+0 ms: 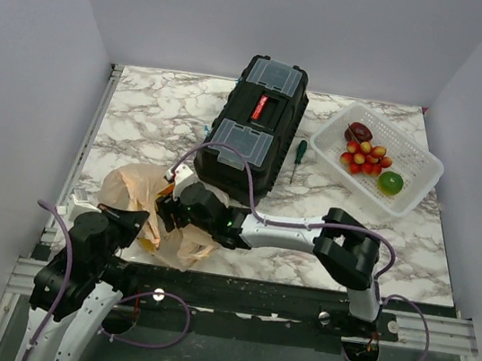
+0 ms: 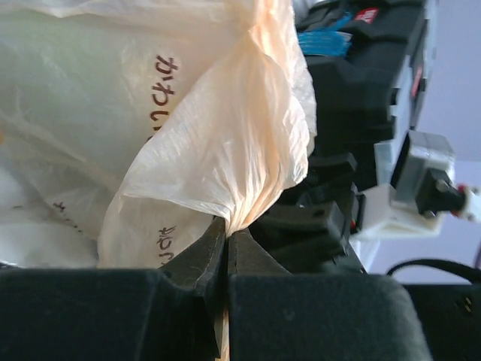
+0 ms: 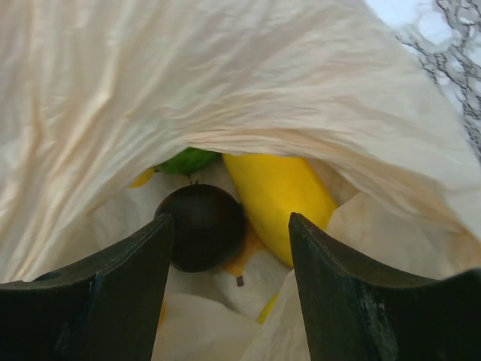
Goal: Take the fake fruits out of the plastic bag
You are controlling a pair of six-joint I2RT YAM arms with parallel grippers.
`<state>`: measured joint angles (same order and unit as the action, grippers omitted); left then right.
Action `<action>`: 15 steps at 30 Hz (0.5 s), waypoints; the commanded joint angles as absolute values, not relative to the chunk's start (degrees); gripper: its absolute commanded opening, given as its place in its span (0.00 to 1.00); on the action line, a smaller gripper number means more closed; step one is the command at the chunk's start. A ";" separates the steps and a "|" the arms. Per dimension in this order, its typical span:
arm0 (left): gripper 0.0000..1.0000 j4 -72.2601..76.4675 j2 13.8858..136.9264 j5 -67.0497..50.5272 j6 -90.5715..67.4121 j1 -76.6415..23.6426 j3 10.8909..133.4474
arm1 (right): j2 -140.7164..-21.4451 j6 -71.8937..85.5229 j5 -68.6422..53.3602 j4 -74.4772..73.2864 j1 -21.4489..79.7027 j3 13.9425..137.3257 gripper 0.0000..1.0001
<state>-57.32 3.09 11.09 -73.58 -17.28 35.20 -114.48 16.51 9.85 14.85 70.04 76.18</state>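
The beige-peach plastic bag point(image 1: 135, 192) lies at the near left of the marble table. My left gripper point(image 2: 227, 235) is shut on a bunched fold of the bag point(image 2: 240, 150). My right gripper point(image 3: 229, 233) is open inside the bag's mouth point(image 3: 225, 83). Between its fingers lie a dark purple fruit point(image 3: 201, 226), a yellow fruit point(image 3: 278, 199) and a green fruit point(image 3: 186, 160). In the top view the right gripper point(image 1: 167, 210) sits at the bag's right edge. A dark purple fruit point(image 1: 359, 133), a red-yellow grape cluster point(image 1: 365, 156) and a green fruit point(image 1: 390, 182) lie in the white basket point(image 1: 413, 152).
A black toolbox point(image 1: 256, 124) stands just behind the bag, in the middle of the table. A green-handled screwdriver point(image 1: 298, 157) lies between the toolbox and the basket. Grey walls close in the table's back and sides.
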 commanded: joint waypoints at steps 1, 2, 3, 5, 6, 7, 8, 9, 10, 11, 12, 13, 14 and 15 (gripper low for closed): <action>0.00 -60.80 0.73 15.69 -70.76 -17.40 36.67 | -116.66 10.40 13.12 14.12 71.66 78.70 0.66; 0.00 -60.93 0.36 17.06 -69.79 -17.40 37.97 | -116.31 10.68 10.51 14.75 71.72 78.50 0.66; 0.00 -61.06 0.33 18.71 -68.67 -17.40 39.03 | -116.11 11.70 6.11 15.19 71.72 78.43 0.66; 0.00 -60.93 0.67 20.69 -66.72 -17.40 41.22 | -117.18 13.67 -4.04 15.85 71.74 79.26 0.65; 0.00 -60.84 0.89 20.99 -66.31 -17.40 41.96 | -118.06 14.98 -8.81 16.35 71.80 79.78 0.65; 0.00 -60.82 1.05 20.86 -66.27 -17.40 42.30 | -118.96 16.36 -11.51 17.33 71.80 79.86 0.65; 0.00 -60.59 1.01 20.15 -66.43 -17.40 42.28 | -119.47 18.05 -13.12 19.09 71.80 79.46 0.66; 0.00 -60.19 0.89 19.49 -66.53 -17.40 41.94 | -119.92 19.19 -13.77 20.64 71.81 78.93 0.71; 0.00 -59.95 0.79 18.74 -66.58 -17.40 41.51 | -120.12 19.83 -14.13 21.29 71.72 78.61 0.75; 0.00 -60.01 0.59 18.19 -66.75 -17.40 40.98 | -120.28 19.90 -14.16 21.17 71.71 78.76 0.79; 0.00 -60.11 0.43 17.80 -66.88 -17.41 40.55 | -120.20 19.79 -13.99 20.49 71.66 79.16 0.80; 0.00 -60.23 0.29 17.36 -66.88 -17.40 40.12 | -119.82 19.41 -13.34 19.48 71.68 79.36 0.81; 0.00 -60.52 0.20 17.23 -66.88 -17.41 39.83 | -119.09 19.26 -11.74 18.64 71.65 79.41 0.81; 0.00 -60.87 0.22 17.34 -66.97 -17.45 39.62 | -118.27 19.25 -10.07 17.69 71.71 79.30 0.82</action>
